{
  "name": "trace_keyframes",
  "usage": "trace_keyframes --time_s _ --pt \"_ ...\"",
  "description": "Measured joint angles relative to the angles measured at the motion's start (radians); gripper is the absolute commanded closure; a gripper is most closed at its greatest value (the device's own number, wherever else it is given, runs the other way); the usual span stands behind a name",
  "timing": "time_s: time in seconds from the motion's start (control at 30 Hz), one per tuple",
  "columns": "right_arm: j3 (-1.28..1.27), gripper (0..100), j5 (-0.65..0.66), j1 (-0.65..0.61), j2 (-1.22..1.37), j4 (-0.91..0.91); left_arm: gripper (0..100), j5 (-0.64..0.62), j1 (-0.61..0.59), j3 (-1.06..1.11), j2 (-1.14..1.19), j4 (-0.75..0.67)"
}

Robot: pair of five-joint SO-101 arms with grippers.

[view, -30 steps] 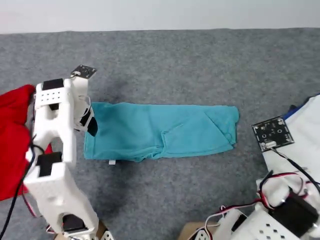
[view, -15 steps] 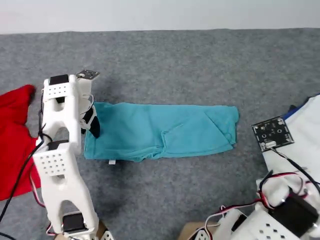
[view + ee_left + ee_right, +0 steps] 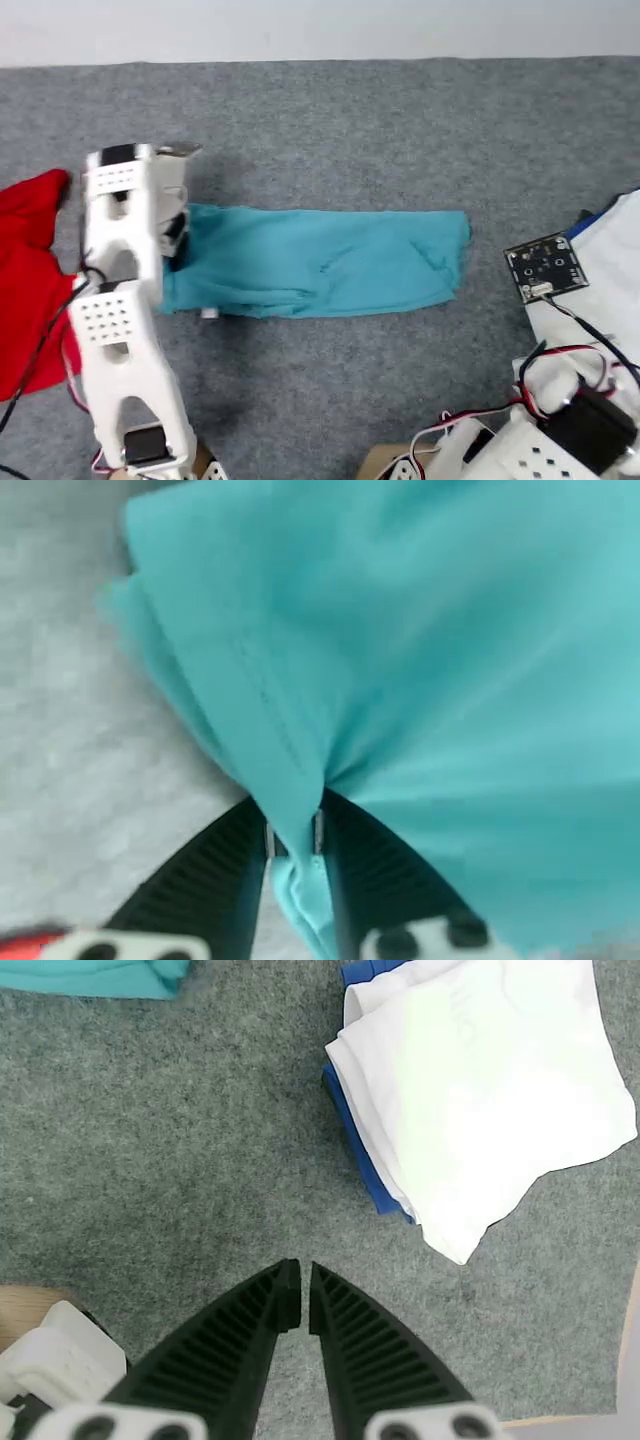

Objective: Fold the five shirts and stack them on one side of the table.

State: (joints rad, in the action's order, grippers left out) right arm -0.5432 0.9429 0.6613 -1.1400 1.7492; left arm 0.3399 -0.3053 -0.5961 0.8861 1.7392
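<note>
Grey felt tabletop (image 3: 330, 120): teal shirt (image 3: 320, 265) lies flat, one end pinched in left gripper (image 3: 292, 830). Right gripper (image 3: 300, 1295) closed, empty, near white shirt (image 3: 490, 1090) atop blue shirt (image 3: 362, 1165).

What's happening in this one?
The left gripper is shut on one end of the teal shirt, which lies folded into a long strip on the table. The right gripper hangs shut and empty near a white shirt stacked on a blue shirt. A red shirt lies crumpled beside the left arm.
</note>
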Motion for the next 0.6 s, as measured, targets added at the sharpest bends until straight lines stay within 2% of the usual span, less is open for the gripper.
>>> trace_keyframes --time_s 0.17,0.27,0.43,0.6 --pt "0.032 96.7 0.000 0.000 -0.002 0.000 100 0.029 -0.152 -0.046 0.000 -0.002" --pt "0.032 96.7 0.000 0.000 -0.002 0.000 100 0.037 -0.204 -0.054 0.002 -0.006" --pt "0.032 96.7 0.000 0.000 -0.002 0.000 100 0.054 -0.206 -0.054 0.002 -0.006" --pt "0.032 96.7 0.000 0.000 -0.002 0.000 100 0.048 -0.150 -0.054 0.003 -0.009"
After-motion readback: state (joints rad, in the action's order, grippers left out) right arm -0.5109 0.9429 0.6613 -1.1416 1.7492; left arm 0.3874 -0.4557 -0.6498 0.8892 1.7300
